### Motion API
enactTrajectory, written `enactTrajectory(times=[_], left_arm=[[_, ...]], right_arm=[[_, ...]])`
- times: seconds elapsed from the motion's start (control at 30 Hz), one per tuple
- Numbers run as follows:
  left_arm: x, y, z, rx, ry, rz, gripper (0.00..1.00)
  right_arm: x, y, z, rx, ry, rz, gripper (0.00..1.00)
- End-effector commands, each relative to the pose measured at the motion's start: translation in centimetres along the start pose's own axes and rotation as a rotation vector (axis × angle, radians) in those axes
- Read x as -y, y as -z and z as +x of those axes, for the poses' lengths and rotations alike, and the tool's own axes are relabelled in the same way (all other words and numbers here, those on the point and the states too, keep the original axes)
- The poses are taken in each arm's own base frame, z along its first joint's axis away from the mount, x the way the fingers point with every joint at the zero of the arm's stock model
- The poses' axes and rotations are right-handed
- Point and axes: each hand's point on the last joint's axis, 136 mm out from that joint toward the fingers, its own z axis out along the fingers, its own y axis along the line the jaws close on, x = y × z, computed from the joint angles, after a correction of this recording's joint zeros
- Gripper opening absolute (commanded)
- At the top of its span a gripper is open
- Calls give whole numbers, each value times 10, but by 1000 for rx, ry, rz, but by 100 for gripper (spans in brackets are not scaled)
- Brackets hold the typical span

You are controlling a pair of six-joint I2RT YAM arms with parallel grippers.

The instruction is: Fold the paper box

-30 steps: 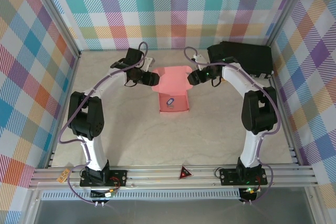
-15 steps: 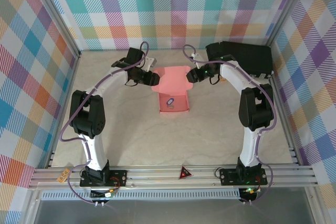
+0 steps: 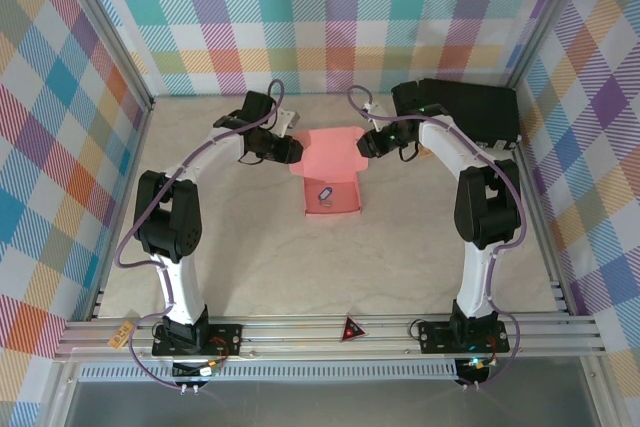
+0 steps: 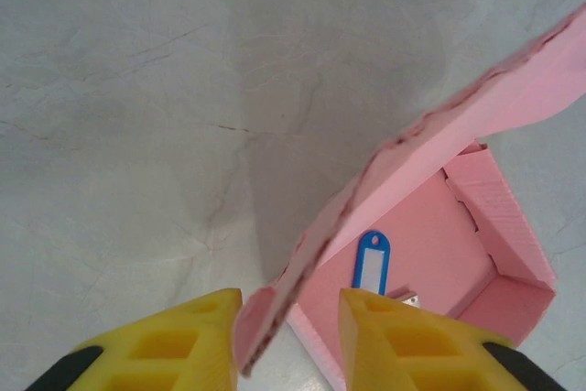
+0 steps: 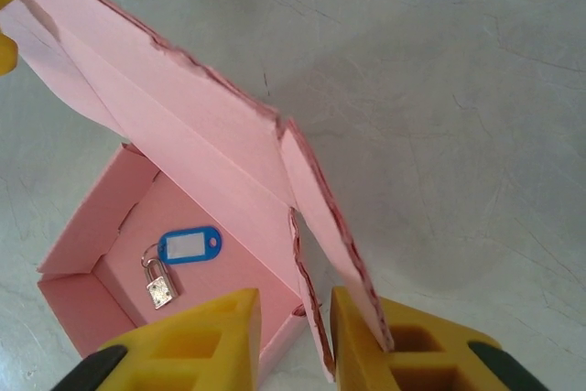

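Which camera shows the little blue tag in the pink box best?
Right wrist view: the blue tag lies whole, with its padlock clear. Left wrist view shows it, padlock half hidden; from above, a speck.

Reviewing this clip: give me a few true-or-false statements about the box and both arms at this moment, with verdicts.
1. The box has its lid raised. True.
2. A blue key tag and a small padlock lie inside the box. True.
3. The black case sits in the near left corner. False: it is in the far right corner.
4. The left end effector hangs well away from the lid. False: it straddles a corner flap of the lid.
5. The right end effector straddles the lid's other corner flap. True.
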Motion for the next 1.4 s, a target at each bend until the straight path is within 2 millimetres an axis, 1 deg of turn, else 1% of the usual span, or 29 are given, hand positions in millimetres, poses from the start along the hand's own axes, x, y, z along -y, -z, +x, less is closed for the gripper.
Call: enactTrajectory(times=[0.0, 0.3, 0.5, 0.8, 0.9, 1.13, 1.27, 1.3, 1.37], left_arm=[[2, 1, -4, -10, 15, 21, 28], [4, 1, -7, -4, 29, 28, 14], [6, 1, -10, 6, 35, 30, 9], [11, 6, -22, 54, 24, 6, 9], [11, 7, -26, 81, 19, -9, 11], [12, 14, -38, 190, 16, -45, 12], [11, 16, -40, 234, 20, -65, 12], [10, 16, -37, 233, 27, -72, 12], [11, 15, -40, 262, 30, -68, 13]], right_arm=[[-8, 1, -5, 0, 36, -6, 25], [-10, 2, -5, -1, 50, 31, 17], [-14, 6, -8, 23, 53, 62, 11], [-14, 19, -15, 103, 26, 162, 1], [-14, 21, -16, 138, 16, 200, 0], [-7, 18, -17, 216, -5, 318, 0], [-4, 15, -18, 251, -29, 371, 0], [-3, 13, -18, 255, -34, 380, 0], [-4, 10, -18, 261, -36, 392, 0]])
